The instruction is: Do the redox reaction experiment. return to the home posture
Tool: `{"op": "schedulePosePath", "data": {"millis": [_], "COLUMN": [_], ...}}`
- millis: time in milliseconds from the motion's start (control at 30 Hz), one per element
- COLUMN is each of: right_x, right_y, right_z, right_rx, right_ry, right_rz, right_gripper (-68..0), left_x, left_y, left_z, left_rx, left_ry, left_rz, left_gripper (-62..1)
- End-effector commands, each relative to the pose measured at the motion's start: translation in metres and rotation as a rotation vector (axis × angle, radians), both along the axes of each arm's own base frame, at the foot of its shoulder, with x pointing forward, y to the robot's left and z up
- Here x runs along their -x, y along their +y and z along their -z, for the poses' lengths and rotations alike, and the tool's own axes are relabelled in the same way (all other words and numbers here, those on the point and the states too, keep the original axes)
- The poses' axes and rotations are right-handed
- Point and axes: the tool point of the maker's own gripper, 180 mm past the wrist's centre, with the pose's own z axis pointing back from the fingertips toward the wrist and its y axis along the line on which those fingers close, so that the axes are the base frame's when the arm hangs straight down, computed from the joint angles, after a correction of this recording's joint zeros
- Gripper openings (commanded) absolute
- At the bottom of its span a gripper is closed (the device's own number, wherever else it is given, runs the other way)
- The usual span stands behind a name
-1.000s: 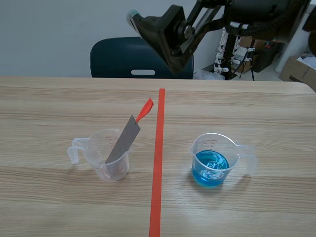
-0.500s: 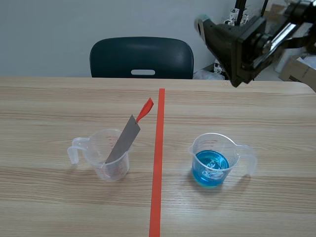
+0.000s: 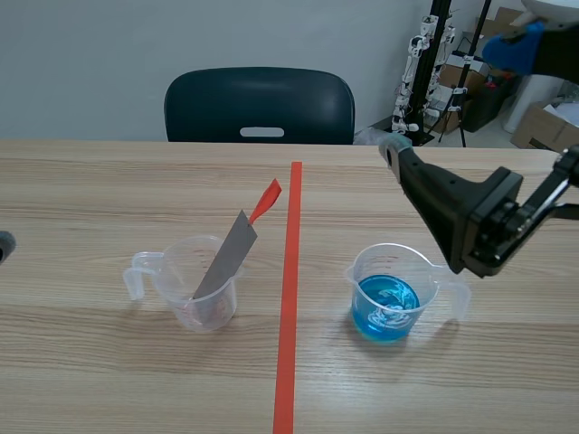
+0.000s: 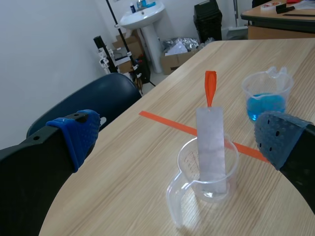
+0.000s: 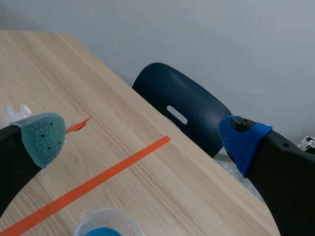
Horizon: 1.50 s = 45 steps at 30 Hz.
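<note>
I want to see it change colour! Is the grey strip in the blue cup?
No, the strip leans in the clear cup, apart from the blue cup.

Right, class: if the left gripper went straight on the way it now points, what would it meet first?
Probably the clear beaker holding the grey strip, standing ahead between the left gripper's open fingers; height is unclear, so it might pass over.
</note>
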Motion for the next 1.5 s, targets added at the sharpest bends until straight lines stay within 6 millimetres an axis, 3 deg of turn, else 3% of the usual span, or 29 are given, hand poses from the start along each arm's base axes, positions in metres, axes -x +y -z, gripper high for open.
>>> {"op": "schedulePosePath", "data": {"millis": [0,167,400,533,700,833,1167,1467], "right_x": [0.002,0.005,-0.004,-0.006,-0.015,-0.019,0.008,0.017], "right_y": [-0.002,-0.013,-0.046,-0.046,-0.053,-0.064,-0.061,-0.058], "right_z": [-0.006,0.0,-0.014,-0.017,-0.019,-0.01,0.029,0.051], "right_rx": [-0.015,-0.003,0.047,0.106,0.122,0.133,0.162,0.167], "right_ry": [-0.025,-0.003,-0.063,-0.083,-0.044,0.008,0.145,0.222], "right_rz": [0.003,0.039,0.142,0.111,0.129,0.188,0.155,0.139], "right_gripper": [0.4,0.4,0.4,0.4,0.4,0.4,0.4,0.4], "left_x": [0.0,-0.005,-0.005,-0.008,-0.014,-0.018,-0.028,-0.029], "left_y": [-0.005,-0.012,-0.023,-0.031,-0.045,-0.051,-0.05,-0.05], "left_z": [-0.006,-0.006,-0.002,0.001,0.019,0.023,0.027,0.027], "left_rx": [0.029,0.021,0.044,0.036,-0.076,-0.109,-0.15,-0.153], "left_ry": [-0.006,0.009,0.037,0.036,0.047,0.039,0.041,0.043], "left_rz": [0.025,0.054,0.087,0.105,0.135,0.148,0.119,0.117], "left_gripper": [1.4,1.4,1.4,1.4,1.4,1.4,1.4,1.4]}}
